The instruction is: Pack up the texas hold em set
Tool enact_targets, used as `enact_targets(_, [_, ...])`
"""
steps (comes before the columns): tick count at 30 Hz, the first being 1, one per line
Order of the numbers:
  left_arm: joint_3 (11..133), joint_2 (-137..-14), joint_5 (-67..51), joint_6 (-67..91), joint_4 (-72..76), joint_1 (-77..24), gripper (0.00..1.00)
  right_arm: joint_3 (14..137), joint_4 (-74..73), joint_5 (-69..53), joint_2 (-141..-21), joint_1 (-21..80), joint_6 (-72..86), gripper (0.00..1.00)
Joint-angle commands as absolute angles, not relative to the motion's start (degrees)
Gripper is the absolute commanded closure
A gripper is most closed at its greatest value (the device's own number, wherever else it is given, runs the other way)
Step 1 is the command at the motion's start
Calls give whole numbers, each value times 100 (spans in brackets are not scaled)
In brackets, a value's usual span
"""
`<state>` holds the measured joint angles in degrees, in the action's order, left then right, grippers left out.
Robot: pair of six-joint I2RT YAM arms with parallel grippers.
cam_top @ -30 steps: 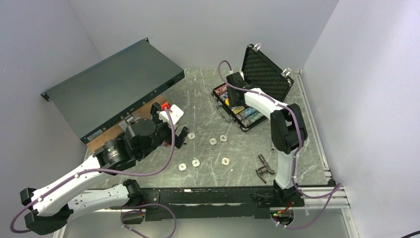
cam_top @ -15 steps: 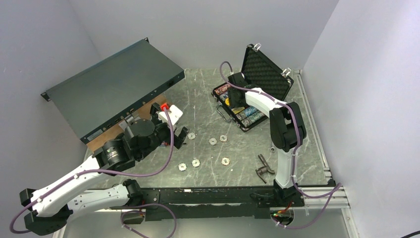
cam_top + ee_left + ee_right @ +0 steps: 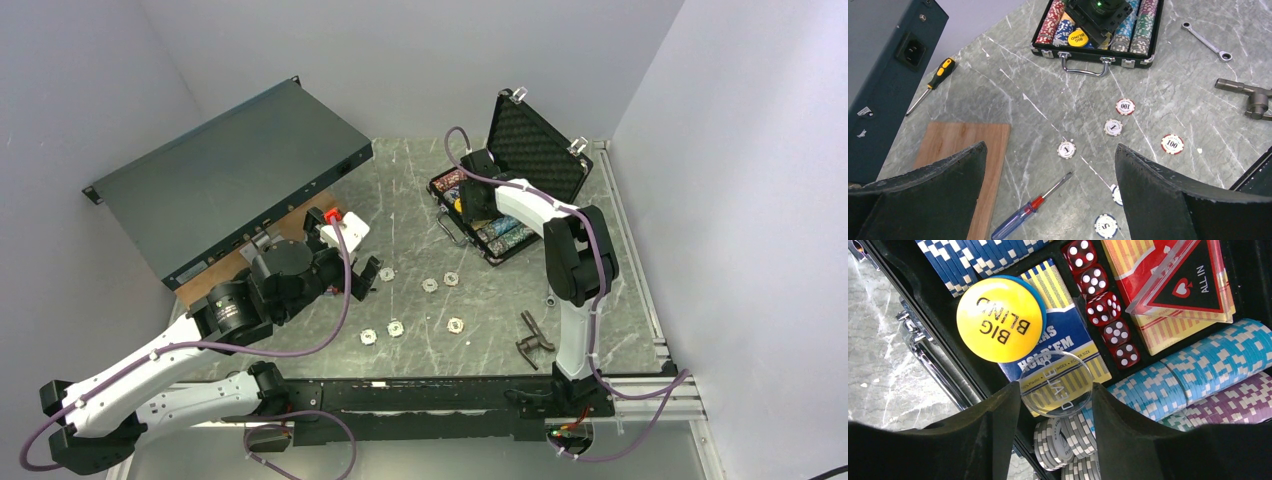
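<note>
Pale walls (image 3: 400,60) around a scratched grey-green marbled tabletop (image 3: 410,190); left gripper (image 3: 1050,147) hangs spread wide over loose white-grey poker chips (image 3: 1113,127); at the far right, right gripper (image 3: 1055,390) pinches a clear round dealer disc (image 3: 1048,375) in the lid-up black foam-lined briefcase (image 3: 535,150)

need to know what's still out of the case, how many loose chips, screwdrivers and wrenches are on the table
loose chips: 6
screwdrivers: 2
wrenches: 1
total: 9
</note>
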<state>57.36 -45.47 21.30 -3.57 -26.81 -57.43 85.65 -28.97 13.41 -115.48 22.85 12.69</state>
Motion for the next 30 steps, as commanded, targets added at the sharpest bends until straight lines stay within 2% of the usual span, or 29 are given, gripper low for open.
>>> enact_targets(1, [5737,-4531,2074,-290,-2425,-5732,1,8612,-2959,1294,-11294,2277,1362,41])
enact_targets(6, [5729,-4560,2083,-290,-2421,-5735,1,8691,-3026,1256,-11169,2276,1358,23])
enact_targets(12, [5696,-4605,2155,-296,-2390,-5730,1,8335,-3201,1137,-10189,2449,1494,22])
enact_targets(19, [5705,-4754,2125,-296,-2400,-5724,1,6284,-2843,493,-8573,3363,2113,16])
enact_targets(22, [5706,-4962,2189,-329,-2425,-5717,1,5532,-2905,720,-8135,4023,2487,13])
enact_targets(27, [5730,-5222,2131,-62,-2424,-5722,1,4395,-2741,871,-7067,4102,3222,13])
enact_targets(30, [5772,-5459,1707,562,-2310,-5747,1,4089,-2807,1569,-6321,4070,3665,14])
